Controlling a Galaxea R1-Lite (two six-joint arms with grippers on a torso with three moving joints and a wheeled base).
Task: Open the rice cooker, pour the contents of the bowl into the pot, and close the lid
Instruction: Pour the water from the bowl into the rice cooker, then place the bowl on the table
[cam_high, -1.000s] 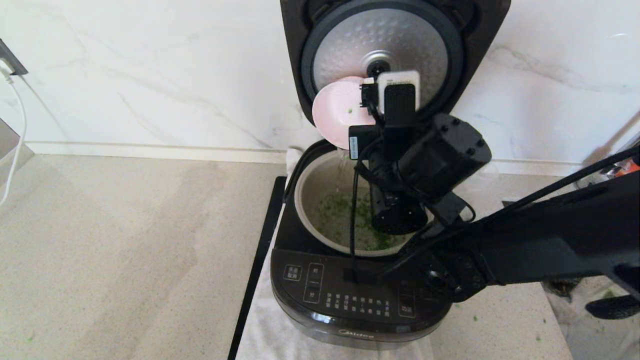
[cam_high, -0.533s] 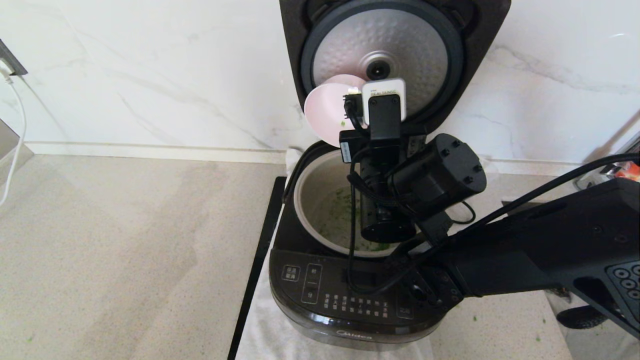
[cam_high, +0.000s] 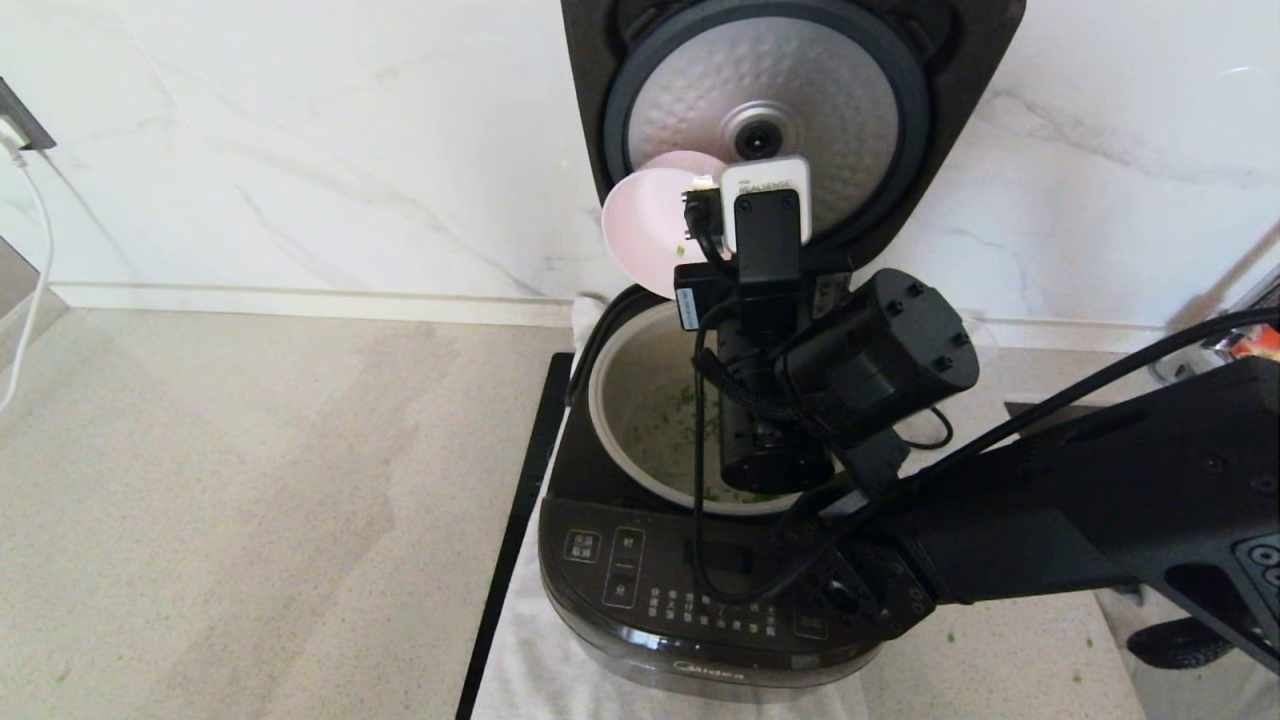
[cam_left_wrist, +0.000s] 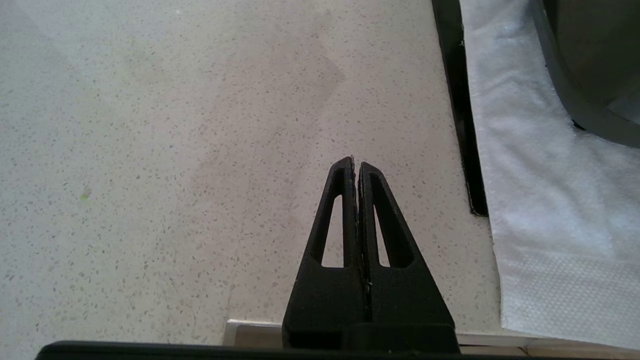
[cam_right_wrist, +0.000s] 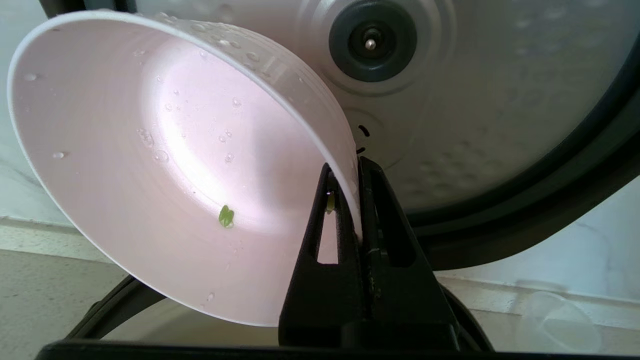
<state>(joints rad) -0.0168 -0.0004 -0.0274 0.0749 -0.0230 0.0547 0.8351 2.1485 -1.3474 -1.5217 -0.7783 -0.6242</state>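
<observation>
The black Midea rice cooker (cam_high: 700, 600) stands open, its lid (cam_high: 770, 100) upright with the dimpled silver plate facing me. Small green bits (cam_high: 680, 420) lie in the grey-beige pot (cam_high: 640, 400). My right gripper (cam_right_wrist: 350, 172) is shut on the rim of the bowl (cam_right_wrist: 165, 165), which it holds tipped on its side above the back of the pot, in front of the lid. The bowl's (cam_high: 645, 225) pink inside is wet, with one green bit (cam_right_wrist: 226, 216) stuck to it. My left gripper (cam_left_wrist: 356, 162) is shut and empty over the speckled counter, to the left of the cooker.
A white cloth (cam_high: 530, 660) lies under the cooker, and a black strip (cam_high: 515, 540) runs along its left side. A clear plastic cup (cam_right_wrist: 560, 320) sits behind the cooker to the right. A white cable (cam_high: 35, 260) hangs at far left. The marble wall stands close behind.
The right gripper has carried the bowl a little to the left. The thin stream falling from its rim a second ago has stopped. The left arm has not moved.
</observation>
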